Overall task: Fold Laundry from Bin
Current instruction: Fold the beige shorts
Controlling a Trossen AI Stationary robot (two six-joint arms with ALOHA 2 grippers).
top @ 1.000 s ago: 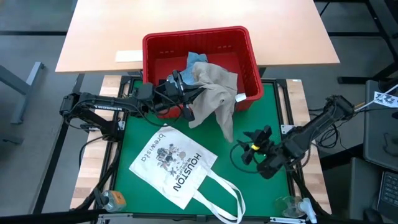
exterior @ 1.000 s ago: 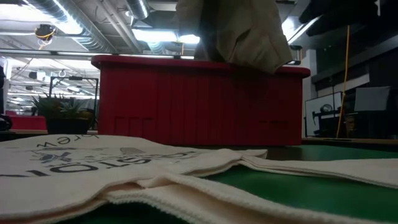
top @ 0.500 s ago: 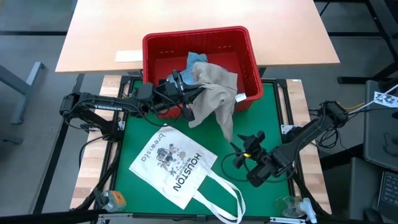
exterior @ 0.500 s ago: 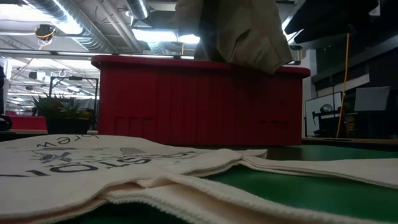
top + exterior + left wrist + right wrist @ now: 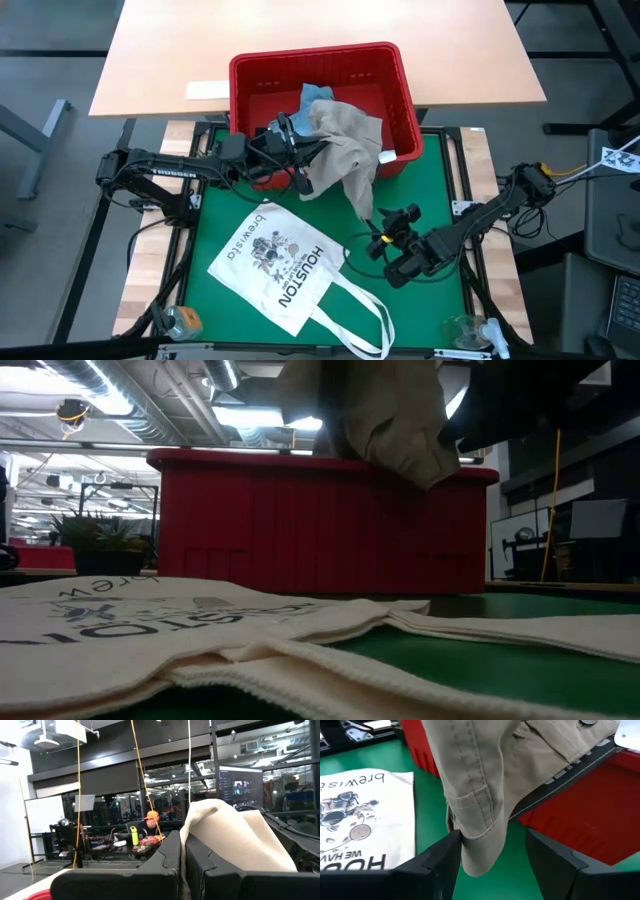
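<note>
Since a second ago the right gripper [image 5: 388, 232] has moved leftward across the green mat [image 5: 440, 300] to the hanging hem of the khaki garment [image 5: 352, 160]. The red plastic bin [image 5: 400, 75], ribbed and slope-sided, holds light blue cloth [image 5: 318, 93]. The soft, stitched khaki cloth drapes over its front rim. The white HOUSTON tote bag [image 5: 280, 265] lies flat. The left gripper [image 5: 296, 150] is clamped on the khaki garment above the bin; the right gripper's fingers [image 5: 435, 865] are partly open around the hem.
</note>
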